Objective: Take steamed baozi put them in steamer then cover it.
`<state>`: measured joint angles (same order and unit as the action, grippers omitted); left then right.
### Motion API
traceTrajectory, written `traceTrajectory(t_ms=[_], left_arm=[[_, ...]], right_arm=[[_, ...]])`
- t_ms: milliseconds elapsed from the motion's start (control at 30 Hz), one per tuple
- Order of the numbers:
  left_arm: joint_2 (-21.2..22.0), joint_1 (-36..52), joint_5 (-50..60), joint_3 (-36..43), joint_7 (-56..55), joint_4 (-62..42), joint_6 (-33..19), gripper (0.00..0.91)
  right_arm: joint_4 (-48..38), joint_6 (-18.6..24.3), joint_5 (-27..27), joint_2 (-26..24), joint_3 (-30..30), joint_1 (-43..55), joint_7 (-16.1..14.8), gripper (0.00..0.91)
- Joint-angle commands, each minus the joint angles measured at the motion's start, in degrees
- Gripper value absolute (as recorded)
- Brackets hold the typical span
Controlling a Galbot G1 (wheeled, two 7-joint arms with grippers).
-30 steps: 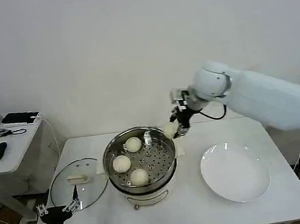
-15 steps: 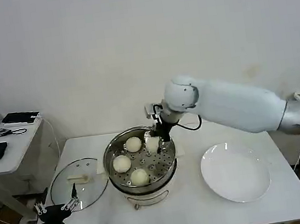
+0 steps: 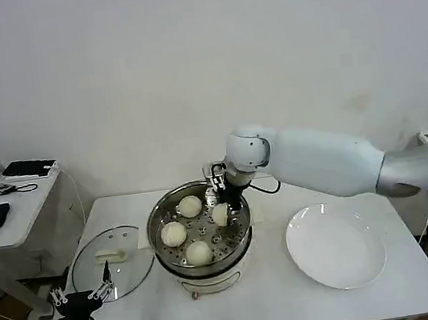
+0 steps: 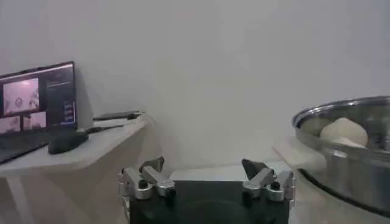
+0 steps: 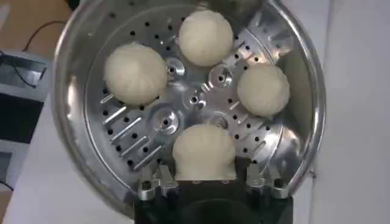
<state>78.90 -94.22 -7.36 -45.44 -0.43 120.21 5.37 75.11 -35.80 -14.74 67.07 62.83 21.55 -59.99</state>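
Right claw [image 5: 207,182] pinches fourth cream-white round baozi [image 5: 204,152] on shiny steel steamer [image 3: 200,233] tray; we should spread fingers, lift straight up. Left claw [image 4: 207,182] spread, parked off counter's front left corner.

From my seat, the steamer [image 3: 200,237] stands near the middle of the table [image 3: 281,309], a little toward its left half. Four baozi lie on the tray inside it: one at the back [image 3: 191,206], one on the left [image 3: 174,233], one at the front [image 3: 199,252], and one on the right [image 3: 221,215], which sits between the fingertips of my right gripper [image 3: 224,203], reaching in over the steamer's rear right rim. The cover [image 3: 110,260] lies flat at the table's left edge, just beside the steamer. The plate [image 3: 336,245] lies on the right half, apart from the steamer. My left gripper [image 3: 81,298] hangs off the table's front left corner, before the cover.
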Motion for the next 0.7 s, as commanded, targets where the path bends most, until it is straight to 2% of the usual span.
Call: traceTrajectory(t_ms=[33, 367, 500, 533, 600, 633, 700], left_arm=[[-0.05, -0.03, -0.03, -0.12, 0.04, -0.2, -0.01, 0.907], [0.03, 0.01, 0.15, 0.22, 0.08, -0.36, 0.01, 0.907], [0.03, -0.17, 0.09, 0.11, 0.17, -0.06, 0.12, 0.907], [-0.04, -0.26, -0.1, -0.05, 0.31, 0.14, 0.24, 0.907], [-0.2, -0.36, -0.28, -0.32, 0.42, 0.26, 0.3, 0.907], [-0.29, -0.35, -0.53, -0.47, 0.59, 0.28, 0.31, 0.907], [-0.43, -0.32, -1.3, -0.6, 1.26, 0.19, 0.29, 0.907]], right_arm=[[-1.52, 0.12, 0.73, 1.14, 0.77, -0.66, 0.01, 0.907], [0.25, 0.19, -0.97, -1.25, -0.44, -0.05, 0.57, 0.907], [3.19, 1.24, -2.06, -5.02, -3.99, 0.88, 0.56, 0.907], [5.03, 1.63, -2.69, -7.66, -5.66, 1.88, 0.21, 0.907], [6.58, 2.36, -3.91, -9.92, -9.38, 2.39, 0.21, 0.907], [7.73, 2.47, -5.19, -12.99, -12.14, 2.12, 0.53, 0.907], [9.02, 3.59, -7.5, -15.83, -17.59, 0.53, 2.12, 0.907]])
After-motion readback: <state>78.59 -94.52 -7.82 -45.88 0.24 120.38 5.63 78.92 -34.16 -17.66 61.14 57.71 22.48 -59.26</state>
